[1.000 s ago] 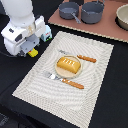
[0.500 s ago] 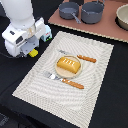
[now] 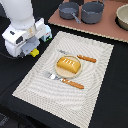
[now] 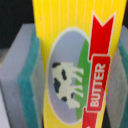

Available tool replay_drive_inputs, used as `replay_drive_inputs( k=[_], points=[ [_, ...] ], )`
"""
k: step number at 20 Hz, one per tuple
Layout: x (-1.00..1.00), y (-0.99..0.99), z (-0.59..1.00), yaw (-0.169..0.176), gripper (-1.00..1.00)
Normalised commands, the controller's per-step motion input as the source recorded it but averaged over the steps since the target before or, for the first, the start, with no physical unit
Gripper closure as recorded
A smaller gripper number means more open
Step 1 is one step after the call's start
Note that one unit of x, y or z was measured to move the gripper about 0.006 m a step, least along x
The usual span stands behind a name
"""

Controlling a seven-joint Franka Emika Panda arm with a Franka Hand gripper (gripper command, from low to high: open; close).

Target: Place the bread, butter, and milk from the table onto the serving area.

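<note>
The bread [image 3: 68, 65] lies on the round tan plate [image 3: 56, 70] in the middle of the serving area [image 3: 95, 60]. My gripper [image 3: 32, 50] hangs low over the table beside the mat at the exterior view's left and is shut on the butter [image 3: 34, 52], of which only a yellow corner shows there. In the wrist view the butter [image 4: 75, 55] fills the picture, with a teal-padded finger [image 4: 27, 80] on each side. A white and teal shape [image 3: 45, 31] behind my hand may be the milk; I cannot tell.
Orange-handled cutlery [image 3: 72, 83] lies on both sides of the plate. A reddish-brown board [image 3: 107, 30] with grey pots [image 3: 93, 11] stands at the back. The black table [image 3: 112, 105] surrounds the mat.
</note>
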Motion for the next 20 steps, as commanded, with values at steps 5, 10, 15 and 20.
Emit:
replay_drive_inputs(
  k=[5, 10, 15, 20],
  points=[
    [0.75, 0.00, 1.00, -0.091, 1.00],
    [0.80, -0.16, 0.90, -0.104, 1.00],
    [0.87, -0.29, 0.62, -0.085, 1.00],
    [0.82, -0.41, 0.39, -0.043, 1.00]
  ],
)
